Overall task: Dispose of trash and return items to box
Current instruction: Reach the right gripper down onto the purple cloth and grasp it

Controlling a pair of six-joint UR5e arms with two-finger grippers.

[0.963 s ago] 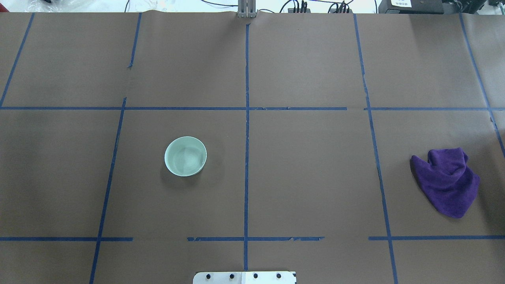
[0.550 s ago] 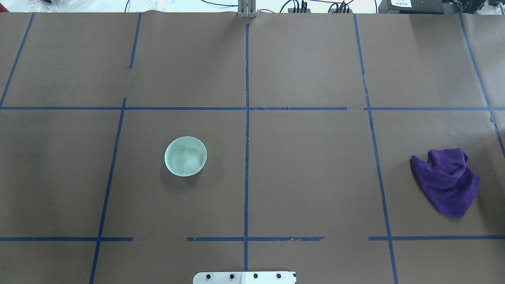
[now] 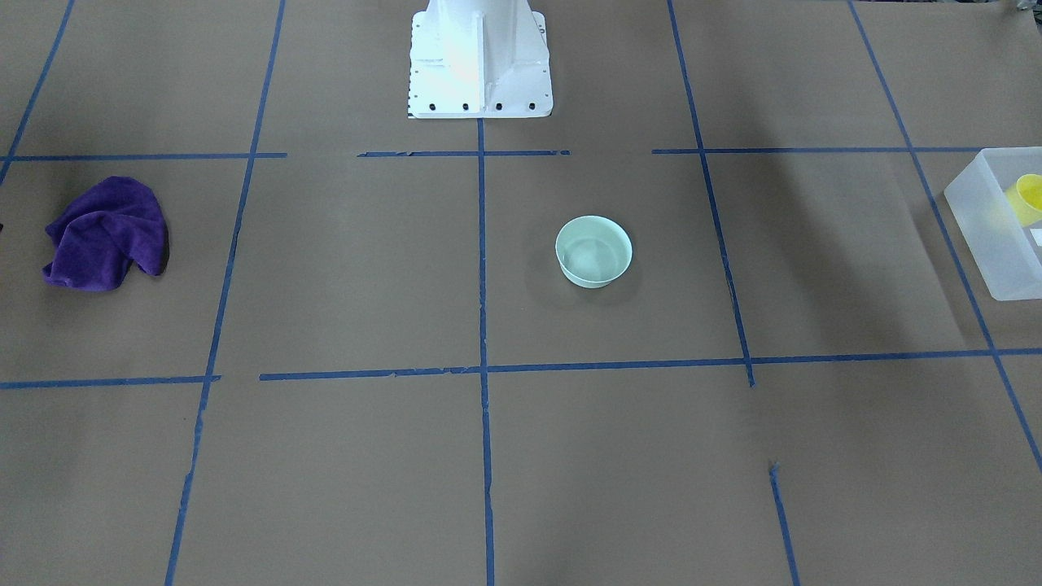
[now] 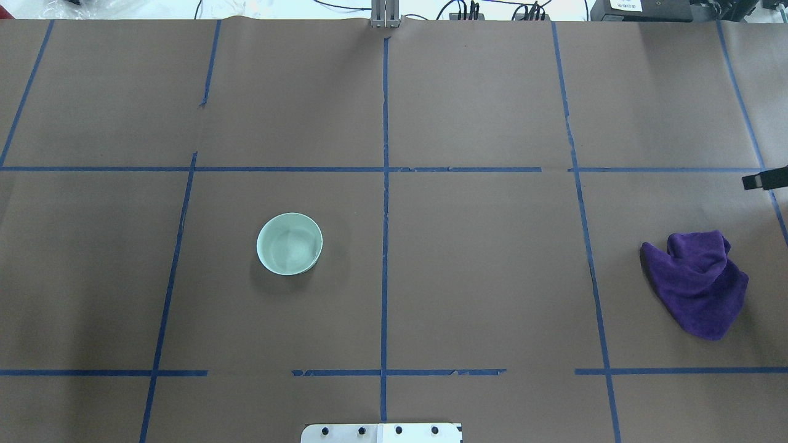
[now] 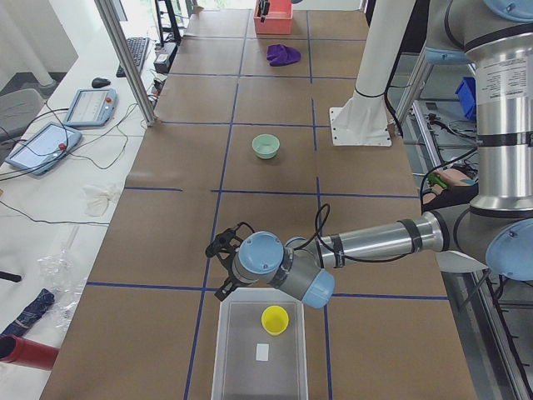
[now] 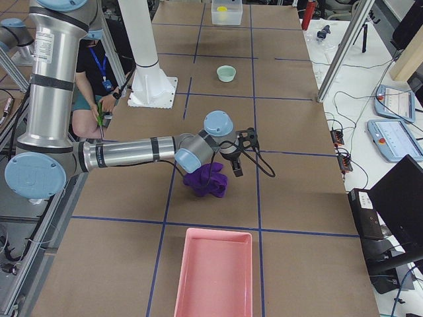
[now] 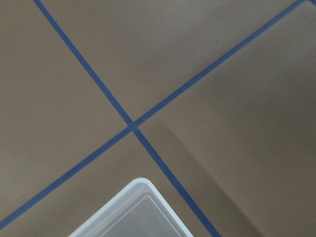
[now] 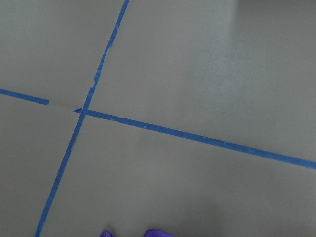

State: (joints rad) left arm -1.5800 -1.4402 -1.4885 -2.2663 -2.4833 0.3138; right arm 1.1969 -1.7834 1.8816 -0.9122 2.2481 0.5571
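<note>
Round pale mint-green plastic bowl (image 4: pixel 289 243): upright on brown-papered bench (image 4: pixel 480 277), well apart from frosted-white plastic box (image 5: pixel 241 367). I judge it light, stiff, slick; pinch across the rim wall. My left gripper (image 5: pixel 220 268), right gripper (image 6: pixel 246 153): cannot tell if clenched.

links (image 5: pixel 375 240): silver tubes | joint caps (image 5: pixel 260 252): pale blue | cables (image 5: pixel 316 223): black, looped | pedestal (image 3: pixel 479 57): white, black bolts

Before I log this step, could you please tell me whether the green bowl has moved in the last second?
No. In the overhead view the bowl keeps the same spot, left of the centre tape line.
</note>
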